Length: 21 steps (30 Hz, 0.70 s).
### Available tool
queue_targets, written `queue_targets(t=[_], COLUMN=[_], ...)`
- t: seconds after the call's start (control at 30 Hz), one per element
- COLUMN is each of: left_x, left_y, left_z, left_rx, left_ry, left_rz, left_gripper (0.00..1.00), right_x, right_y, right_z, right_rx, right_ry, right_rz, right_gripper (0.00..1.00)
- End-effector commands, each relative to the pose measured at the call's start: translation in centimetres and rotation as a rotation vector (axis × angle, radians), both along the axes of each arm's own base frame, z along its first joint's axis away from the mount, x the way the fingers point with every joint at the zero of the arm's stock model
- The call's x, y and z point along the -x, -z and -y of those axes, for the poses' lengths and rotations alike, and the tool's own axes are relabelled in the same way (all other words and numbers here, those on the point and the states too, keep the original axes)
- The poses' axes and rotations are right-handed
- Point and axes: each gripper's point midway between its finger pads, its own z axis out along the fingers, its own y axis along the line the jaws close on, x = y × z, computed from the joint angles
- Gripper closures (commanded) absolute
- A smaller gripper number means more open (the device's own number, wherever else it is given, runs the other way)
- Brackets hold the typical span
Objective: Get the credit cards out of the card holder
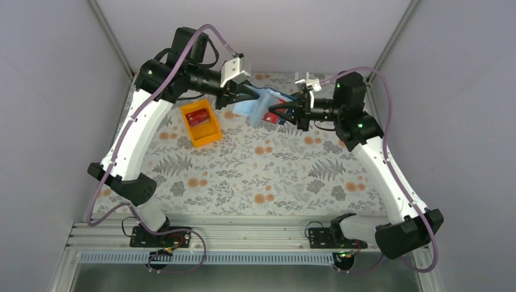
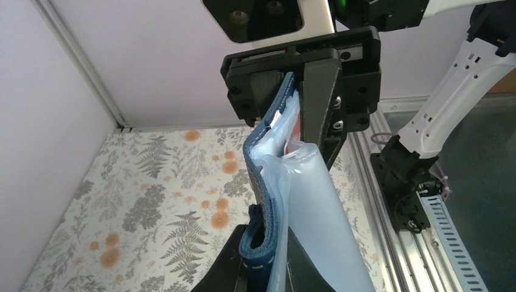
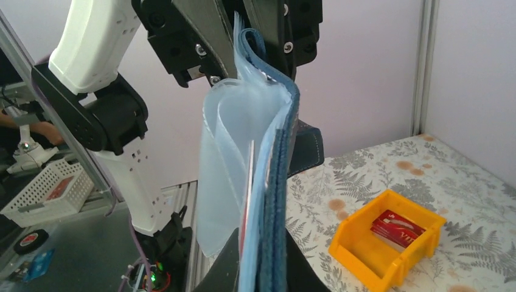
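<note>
The wallet (image 1: 258,100) is held in the air between the two grippers, above the far end of the table (image 1: 274,176), and it does not touch the cloth. It is open. In the wrist views it stands on edge, with the blue cover on one side and the clear plastic sleeves (image 3: 222,182) fanning out on the other side.

The left gripper (image 1: 238,97) is closed on one end of the wallet. Its own camera shows the blue edge pressed between its two dark fingers at the bottom of the picture. The right gripper (image 1: 281,112) is closed on the opposite end. From the left wrist view, its fingers clamp the cover and the sleeves together, and a little red shows just beside one finger.

One red card (image 1: 272,119) is inside the wallet, close to the right gripper. In the right wrist view it appears only as a thin red line between the sleeves. I cannot tell if more cards are behind it.

The orange tray (image 1: 205,141) stands on the table to the left of the wallet, below the left gripper and apart from both. Several red cards lie in it in a slightly fanned stack, with light markings on top.
</note>
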Motion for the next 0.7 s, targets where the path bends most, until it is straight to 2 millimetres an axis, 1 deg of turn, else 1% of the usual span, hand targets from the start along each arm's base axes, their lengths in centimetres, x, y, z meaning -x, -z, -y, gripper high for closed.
queue_targets(t=[0.0, 0.07, 0.1, 0.13, 0.17, 0.2, 0.23, 0.27, 0.3, 0.33, 0.37, 0.47, 0.6, 0.67], left_x=[-1.0, -1.9, -2.5, -3.1, -3.8, -4.6, -5.0, -5.4, -5.6, -5.8, -6.0, -6.4, -5.4, -4.7], left_y=[-0.1, 0.2, 0.5, 0.8, 1.1, 1.6, 1.9, 2.4, 3.3, 4.0, 4.6, 5.5, 5.0, 4.6], left_z=[0.5, 0.6, 0.5, 0.4, 0.3, 0.0, -0.1, -0.2, -0.2, -0.2, -0.2, -0.3, 0.0, 0.2], left_rx=[0.014, 0.005, -0.003, -0.015, -0.030, -0.051, -0.063, -0.077, -0.095, -0.110, -0.124, -0.147, -0.126, -0.109], left_ry=[-0.025, -0.067, -0.097, -0.129, -0.165, -0.206, -0.227, -0.243, -0.248, -0.251, -0.257, -0.265, -0.208, -0.166], left_rz=[0.017, 0.013, 0.011, 0.010, 0.017, 0.024, 0.029, 0.027, 0.021, 0.019, 0.015, 0.014, 0.017, 0.004], left_gripper=[0.98, 0.97, 0.93, 0.77, 0.59, 0.47, 0.38, 0.26, 0.12, 0.03, 0.00, 0.00, 0.00, 0.00], right_x=[0.9, 0.1, -0.4, -1.0, -1.7, -2.3, -3.0, -3.6, -4.2, -4.4, -4.6, -5.4, -6.1, -6.4], right_y=[-2.2, -2.1, -2.0, -1.8, -1.6, -1.4, -1.2, -1.0, -0.7, -0.4, -0.3, 0.0, 0.2, 0.6], right_z=[-0.4, -0.3, -0.2, -0.1, 0.0, 0.2, 0.3, 0.4, 0.5, 0.4, 0.4, 0.4, 0.6, 0.6], right_rx=[-0.029, -0.023, -0.021, -0.018, -0.014, -0.011, -0.010, -0.012, -0.011, -0.012, -0.011, -0.005, 0.006, 0.015], right_ry=[-0.013, 0.033, 0.064, 0.097, 0.139, 0.179, 0.217, 0.252, 0.277, 0.284, 0.288, 0.323, 0.363, 0.374], right_rz=[0.036, 0.008, -0.011, -0.032, -0.055, -0.079, -0.103, -0.133, -0.163, -0.190, -0.207, -0.237, -0.250, -0.263], right_gripper=[0.96, 0.96, 0.96, 0.96, 0.96, 0.96, 0.96, 0.96, 0.96, 0.96, 0.96, 0.96, 0.96, 0.96])
